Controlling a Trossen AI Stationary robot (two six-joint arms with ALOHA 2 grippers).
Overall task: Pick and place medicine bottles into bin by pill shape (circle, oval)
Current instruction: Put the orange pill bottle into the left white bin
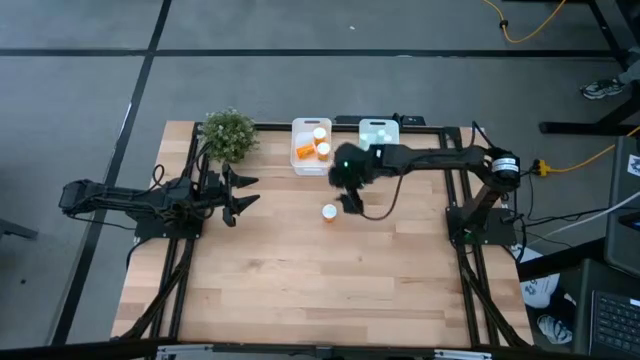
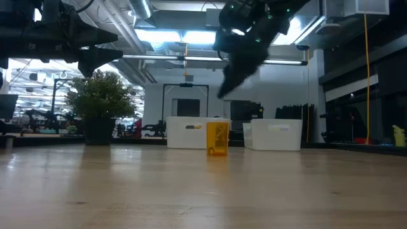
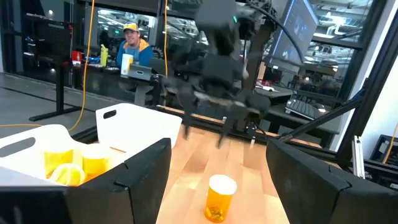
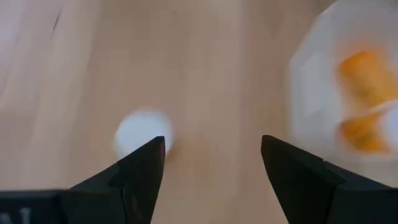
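While the right gripper (image 1: 349, 196) hangs above the table (image 1: 300, 290) with its jaws wide apart and nothing between them, one orange bottle (image 1: 329, 212) stands upright on the bare wood just beside it, white cap up. In the right wrist view that cap (image 4: 142, 135) sits off toward one finger (image 4: 144, 163), not centred in the gap.

Risk: a descent from this offset would likely land a fingertip on the cap or shoulder, tipping the bottle; once down, a cylinder will probably roll away.

Two white bins sit at the far edge. The left bin (image 1: 311, 147) holds orange bottles (image 1: 320, 150); the right bin (image 1: 379, 131) holds pale ones. Both stand close together, so a hasty release could drop into the wrong bin.

The left gripper (image 1: 243, 194) waits near the plant (image 1: 228, 134), jaws open and empty.
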